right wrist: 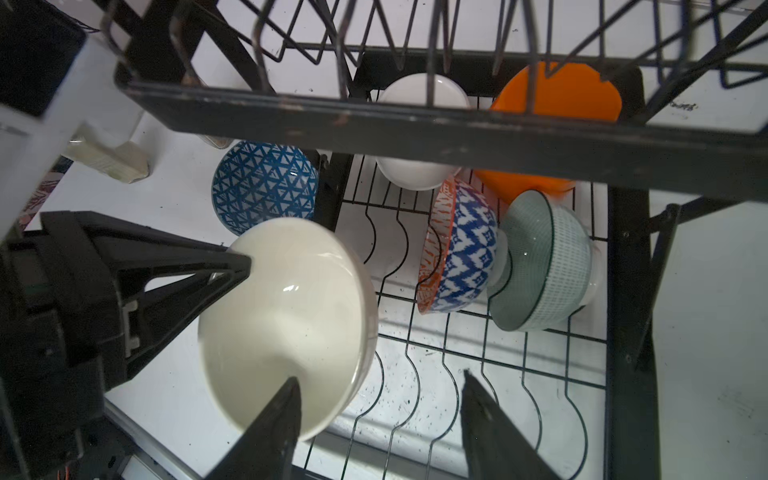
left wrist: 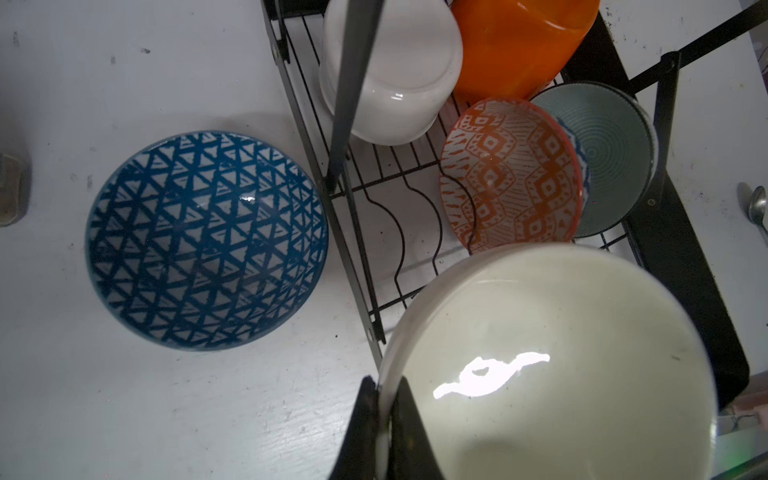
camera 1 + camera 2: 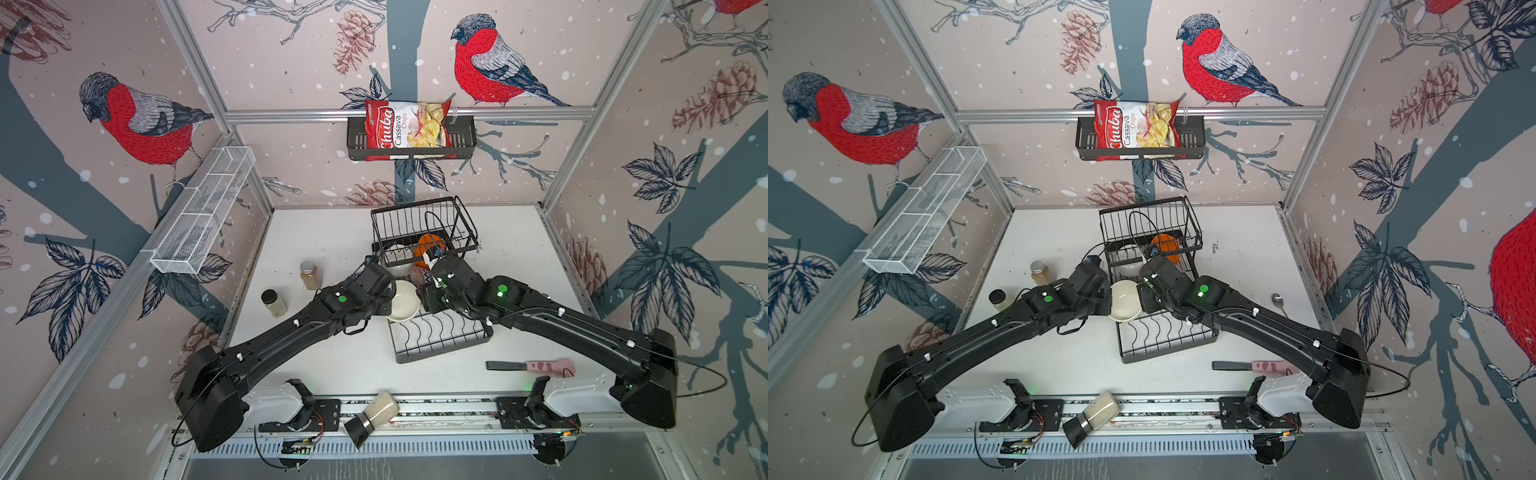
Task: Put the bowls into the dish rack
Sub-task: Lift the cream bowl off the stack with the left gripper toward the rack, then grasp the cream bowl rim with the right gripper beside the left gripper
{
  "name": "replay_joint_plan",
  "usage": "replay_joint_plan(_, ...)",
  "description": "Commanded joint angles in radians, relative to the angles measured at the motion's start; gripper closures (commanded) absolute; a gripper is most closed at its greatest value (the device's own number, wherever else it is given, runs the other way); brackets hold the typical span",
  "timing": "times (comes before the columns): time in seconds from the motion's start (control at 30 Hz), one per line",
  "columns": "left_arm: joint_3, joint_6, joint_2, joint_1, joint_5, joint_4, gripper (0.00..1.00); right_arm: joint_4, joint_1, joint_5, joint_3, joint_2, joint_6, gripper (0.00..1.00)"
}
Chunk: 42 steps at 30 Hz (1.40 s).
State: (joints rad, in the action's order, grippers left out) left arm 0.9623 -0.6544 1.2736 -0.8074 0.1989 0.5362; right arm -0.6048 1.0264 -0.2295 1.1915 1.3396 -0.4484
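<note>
in both top views the two black arms meet over the black wire dish rack (image 3: 446,334). their wrists hide most bowls. a cream white round bowl (image 3: 402,306) shows at the rack's left edge, and a bright orange plastic bowl (image 3: 430,245) shows under the upper tier. a glass spice jar (image 3: 310,274) stands left of the rack, apart from it.

in the left wrist view the left gripper (image 2: 384,386) pinches the rim of the cream bowl. a blue triangle-patterned bowl (image 2: 206,241) sits on the white table (image 2: 124,415), just beside the rack.

in the right wrist view the right gripper (image 1: 380,382) is spread. one finger (image 1: 274,432) is in front of the cream bowl; i cannot tell if it touches. the tier's frame cuts across the orange bowl behind.
</note>
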Motion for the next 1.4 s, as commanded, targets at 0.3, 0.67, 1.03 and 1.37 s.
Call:
replay_joint_plan(0.3, 0.067, -0.007, 0.080, -0.038, 0.061, -0.068, 1.00, -0.097, -0.002, -0.040, 0.046, 0.125, -0.039, 0.51)
replay_joint_plan(0.67, 0.064, -0.001, 0.083, -0.040, 0.050, -0.090, 1.00, -0.043, -0.031, -0.023, 0.033, 0.163, -0.053, 0.61)
replay_joint_plan(1.03, 0.055, -0.002, 0.086, -0.039, 0.044, -0.111, 1.00, 0.004, -0.051, -0.002, 0.034, 0.192, -0.076, 0.70)
replay_joint_plan(1.37, 0.055, -0.002, 0.087, -0.041, 0.049, -0.116, 1.00, 0.023, -0.049, -0.017, 0.038, 0.218, -0.091, 0.84)
